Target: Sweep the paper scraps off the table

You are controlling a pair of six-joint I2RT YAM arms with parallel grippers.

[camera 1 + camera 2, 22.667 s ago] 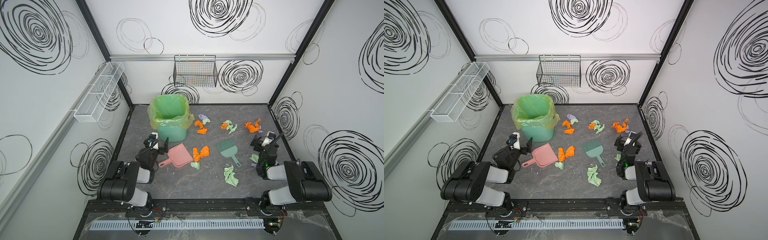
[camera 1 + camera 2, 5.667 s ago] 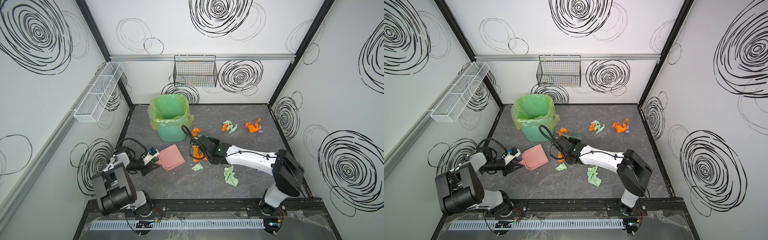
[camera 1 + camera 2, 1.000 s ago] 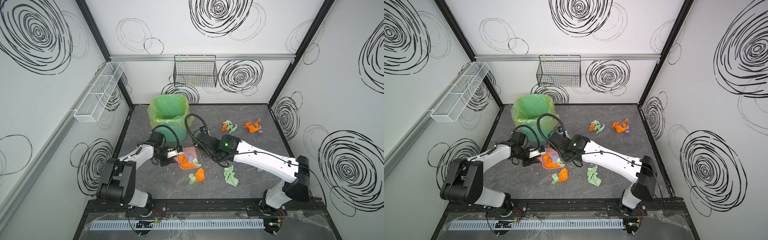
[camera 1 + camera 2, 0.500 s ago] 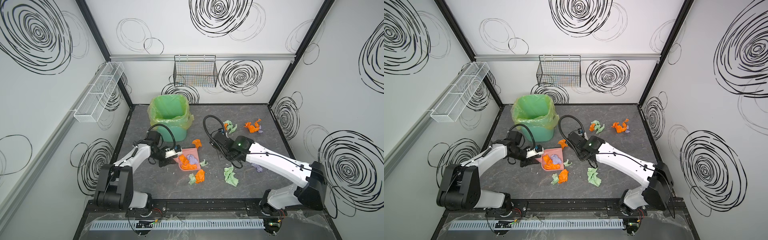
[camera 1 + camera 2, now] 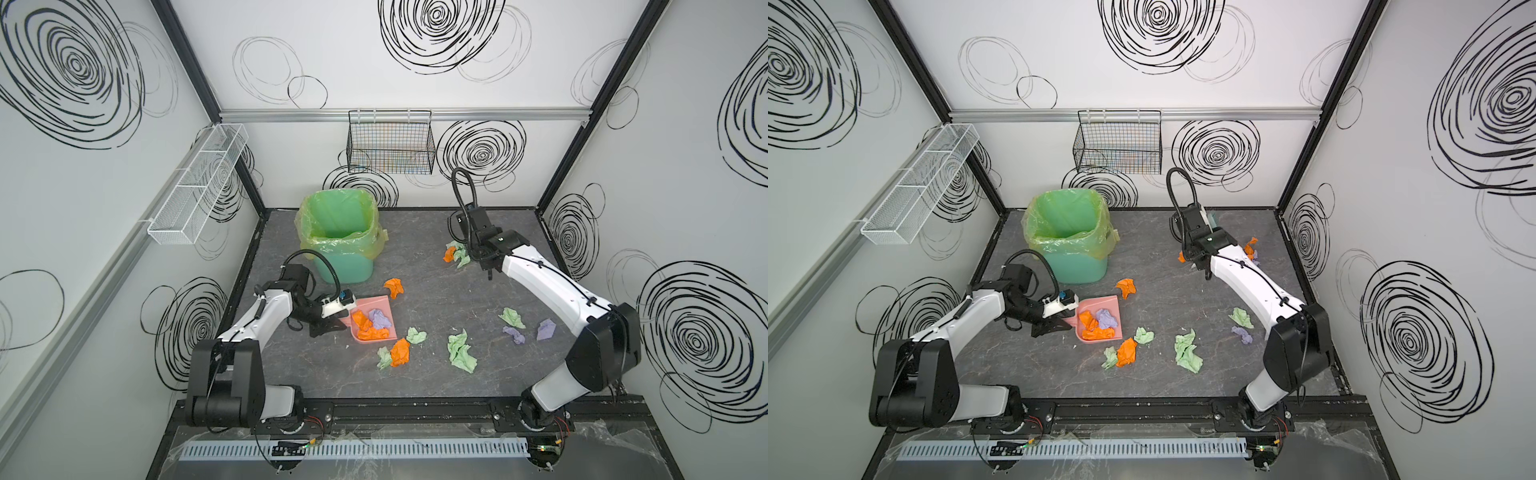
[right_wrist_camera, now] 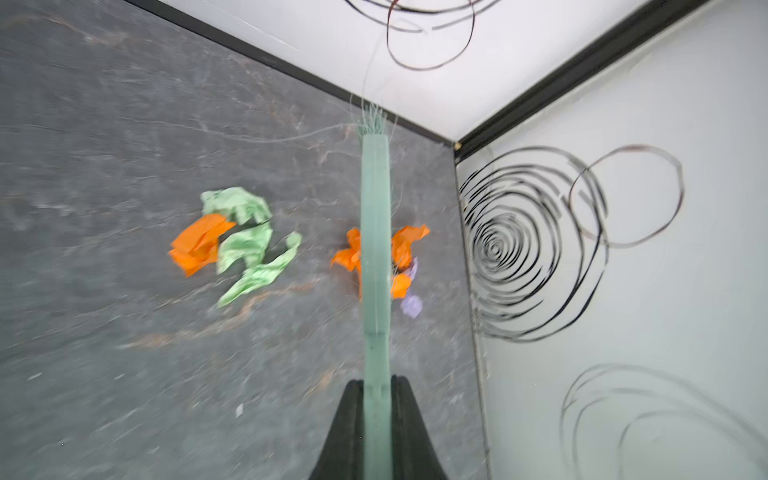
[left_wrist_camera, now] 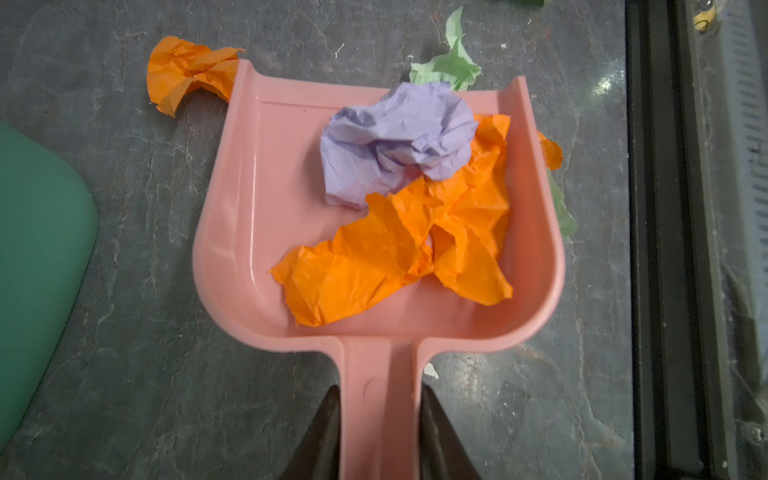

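The left gripper [image 7: 379, 388] clamps the handle of the pink dustpan [image 7: 232, 216], its fingers [image 7: 328, 415] set narrow on either side. The dustpan rests on the table [image 5: 436, 299], just off the table centre toward 9 o'clock in both top views. The green bin [image 5: 345, 266] stands at 11 o'clock.

A lilac wad [image 7: 395, 141] and orange wads [image 7: 415, 249] lie inside the pan. The right gripper [image 6: 377, 380] is closed tight on the handle of the green brush [image 6: 375, 228], at 1 o'clock, near an orange-and-green cluster [image 5: 455, 253]. That wrist view is blurred.

The other paper scraps [image 5: 460, 356] lie loose from 2 to 6 o'clock. One orange wad [image 5: 394, 287] sits beside the pan's far corner. The walls carry black scribbled spirals [image 5: 482, 153]. A pale mark on the right wrist housing [image 5: 500, 241] is too small to read.
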